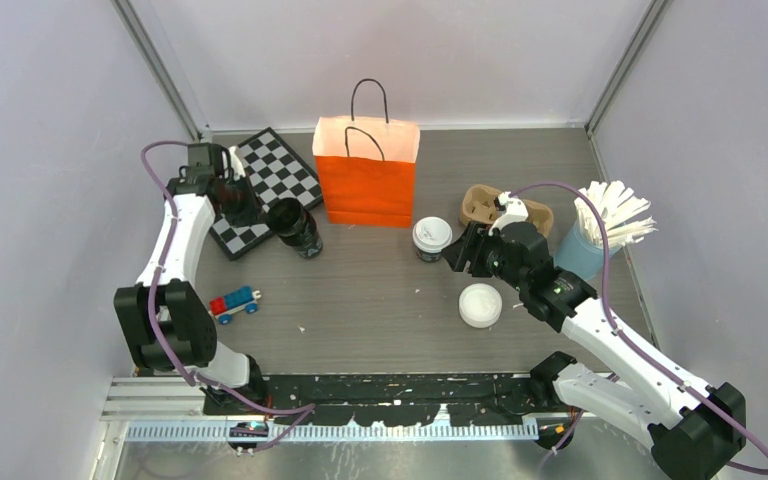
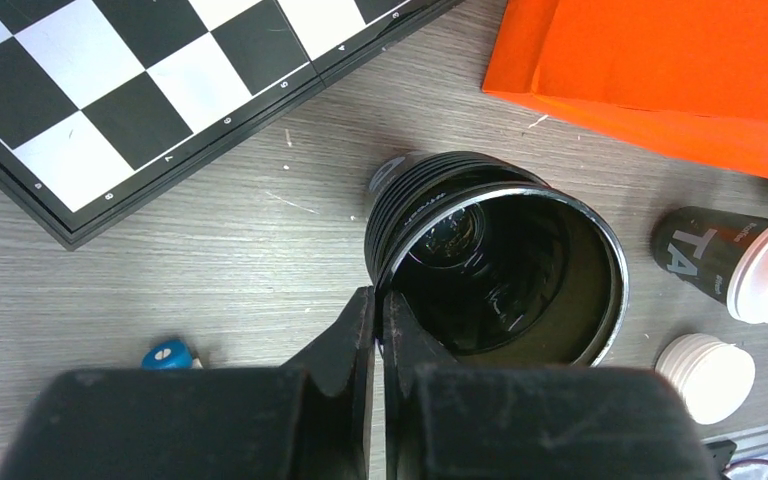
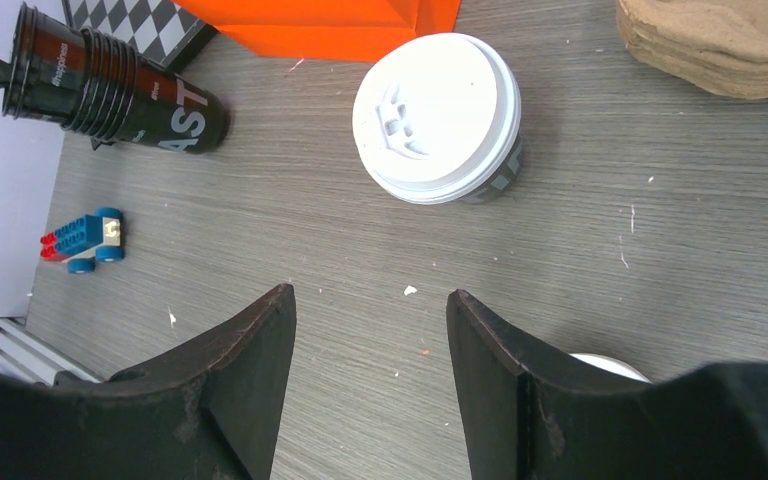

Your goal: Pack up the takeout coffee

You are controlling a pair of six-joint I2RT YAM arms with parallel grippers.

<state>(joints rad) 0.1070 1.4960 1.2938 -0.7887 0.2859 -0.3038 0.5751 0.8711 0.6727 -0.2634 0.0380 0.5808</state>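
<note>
The takeout coffee point(image 1: 432, 238) stands upright with a white sip lid, right of the orange paper bag point(image 1: 365, 180). It also shows in the right wrist view point(image 3: 435, 115) and the left wrist view point(image 2: 750, 265). My right gripper point(image 1: 457, 255) is open and empty just right of the coffee, which lies ahead of its jaws point(image 3: 370, 300) and apart from them. My left gripper point(image 1: 260, 212) is shut on the rim of the black lidless cup point(image 2: 500, 265), as the left wrist view point(image 2: 380, 300) shows. That cup point(image 1: 295, 228) tilts left of the bag.
A loose white disc point(image 1: 480, 305) lies in front of the coffee. A brown cup carrier point(image 1: 505, 208) and a blue cup of white sticks point(image 1: 585, 250) stand at the right. A chessboard point(image 1: 270, 185) is at the back left and a toy car point(image 1: 233, 302) at the near left.
</note>
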